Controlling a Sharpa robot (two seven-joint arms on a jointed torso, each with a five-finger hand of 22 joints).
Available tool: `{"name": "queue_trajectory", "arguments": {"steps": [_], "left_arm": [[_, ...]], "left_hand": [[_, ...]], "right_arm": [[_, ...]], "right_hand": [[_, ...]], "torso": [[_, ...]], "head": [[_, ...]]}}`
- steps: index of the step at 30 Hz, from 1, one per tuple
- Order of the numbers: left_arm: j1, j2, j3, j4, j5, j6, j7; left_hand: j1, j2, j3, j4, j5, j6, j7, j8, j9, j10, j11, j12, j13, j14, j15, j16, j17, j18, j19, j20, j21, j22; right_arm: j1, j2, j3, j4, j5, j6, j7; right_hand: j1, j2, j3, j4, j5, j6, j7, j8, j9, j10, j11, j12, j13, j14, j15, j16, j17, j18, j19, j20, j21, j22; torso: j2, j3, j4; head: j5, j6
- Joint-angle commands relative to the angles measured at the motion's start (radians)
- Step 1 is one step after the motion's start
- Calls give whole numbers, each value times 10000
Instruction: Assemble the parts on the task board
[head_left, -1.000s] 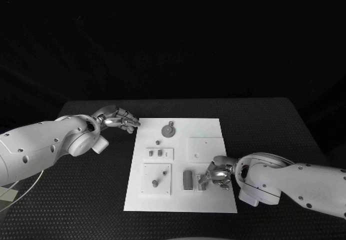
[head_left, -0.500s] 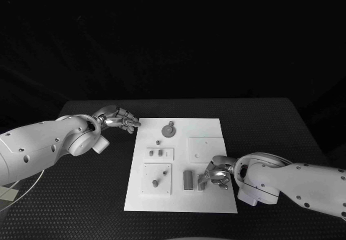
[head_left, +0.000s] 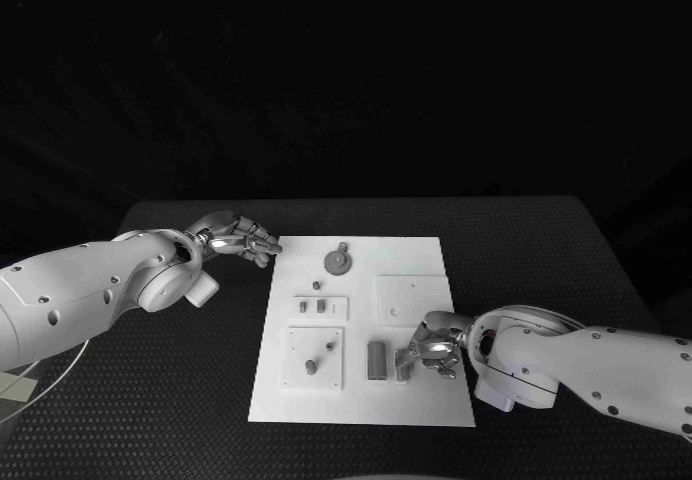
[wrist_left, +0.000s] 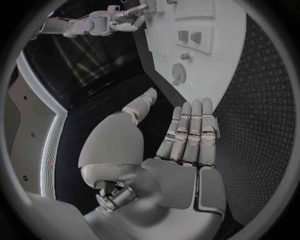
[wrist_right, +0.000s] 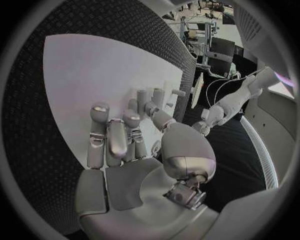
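**Hands at opposite edges of the task board**

The task board (head_left: 361, 330) is a white rectangular plate lying flat in the middle of the black table (head_left: 577, 250), its long side running from near to far. Small grey parts sit on it: a round disc with a knob (head_left: 336, 261) toward the far end, two short pegs (head_left: 319, 306) on a small raised tile at mid-left, a square tile with two more pieces (head_left: 315, 357) at near left, a plain square tile (head_left: 410, 296) at mid-right, and an upright dark block (head_left: 376, 360) near the middle of the near half.

The left hand (head_left: 240, 238) hovers just beside the board's far-left corner; its wrist view shows the fingers (wrist_left: 190, 127) straight, side by side, holding nothing.

The right hand (head_left: 433, 352) hovers over the board's near-right area, just beside the block. Its fingers (wrist_right: 115, 137) are partly curled. Whether they pinch a part cannot be told, since the fingertips hide the spot in both views.
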Motion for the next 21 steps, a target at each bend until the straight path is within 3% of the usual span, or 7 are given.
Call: {"name": "queue_trajectory", "arguments": {"steps": [1, 15, 21], "left_arm": [[12, 3, 5, 19, 0, 125, 54], [12, 0, 5, 10, 0, 138, 55], [12, -3, 4, 15, 0, 138, 52]], "left_hand": [[-44, -3, -13, 72, -38, -51, -24, 36, -11, 18, 29, 7, -15, 35, 3, -49, 17, 120, -69, 8, 11, -14], [-48, -4, -16, 77, -38, -51, -23, 38, -13, 19, 29, 7, -18, 37, 3, -55, 24, 119, -69, 9, 12, -14], [-53, -5, -19, 81, -38, -51, -23, 39, -14, 19, 29, 7, -19, 38, 3, -57, 27, 119, -69, 9, 12, -14]], "right_arm": [[-19, 13, -9, -42, -91, 228, -48], [-23, 83, -9, -121, 32, 292, -69], [-23, 78, -9, -128, 91, 323, -69]], "right_hand": [[183, -24, -91, -3, 34, 43, 36, -52, -29, 19, -61, 0, -20, -32, -72, -58, -32, 216, -24, -64, -12, 155], [-383, -872, -226, 279, 33, -95, 101, -177, -171, -83, -4, -88, -78, -130, -40, -179, -206, 216, 23, -68, -166, 64], [-503, -1088, -144, 468, 33, -144, 117, -208, -205, -105, 10, -100, -90, -143, -31, -201, -231, 216, 48, -84, -211, 45]], "torso": [[-1, 0, 1], [0, 5, 4], [-1, 4, -1]], "head": [[4, -7], [5, -19], [6, -23]]}}
